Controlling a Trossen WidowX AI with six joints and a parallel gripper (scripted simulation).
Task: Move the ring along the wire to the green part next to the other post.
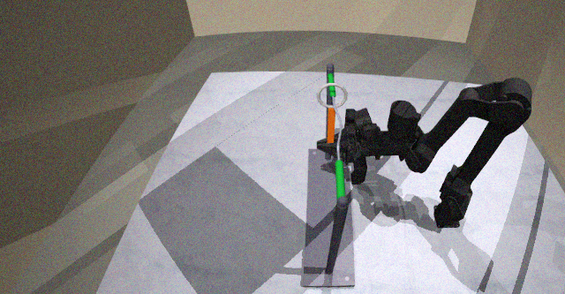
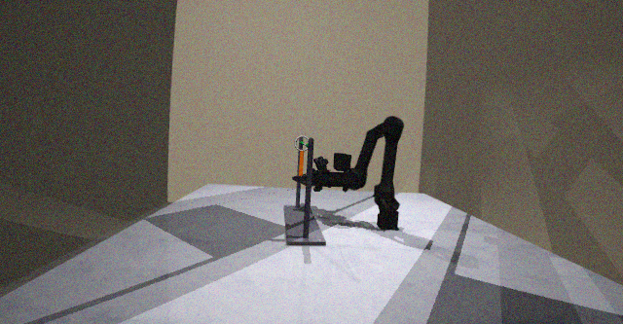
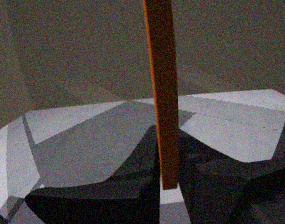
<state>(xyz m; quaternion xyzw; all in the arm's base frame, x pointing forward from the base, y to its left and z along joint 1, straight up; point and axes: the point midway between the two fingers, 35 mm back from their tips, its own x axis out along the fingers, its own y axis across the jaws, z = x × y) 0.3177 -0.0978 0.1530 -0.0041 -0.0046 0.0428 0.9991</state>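
The pale ring (image 1: 319, 96) (image 2: 295, 143) is upright around the wire, close to the inner end of the far green part (image 1: 331, 81). Its orange handle (image 1: 331, 125) (image 2: 301, 162) (image 3: 163, 75) hangs down. My gripper (image 1: 329, 144) (image 2: 298, 178) (image 3: 161, 129) is shut on the handle's lower end. The thin grey wire (image 1: 341, 126) bends from the far green part towards the near green part (image 1: 340, 179), passing in front of the gripper in the top view. Whether the ring touches the wire cannot be told.
The far post (image 1: 330, 68) (image 2: 298, 193) and near post (image 1: 336, 237) (image 2: 308, 193) stand on a grey base plate (image 1: 318, 259) (image 2: 293, 237). The arm (image 1: 490, 153) (image 2: 387, 163) reaches in from the right, its wrist beside the wire. Shadows cross the table.
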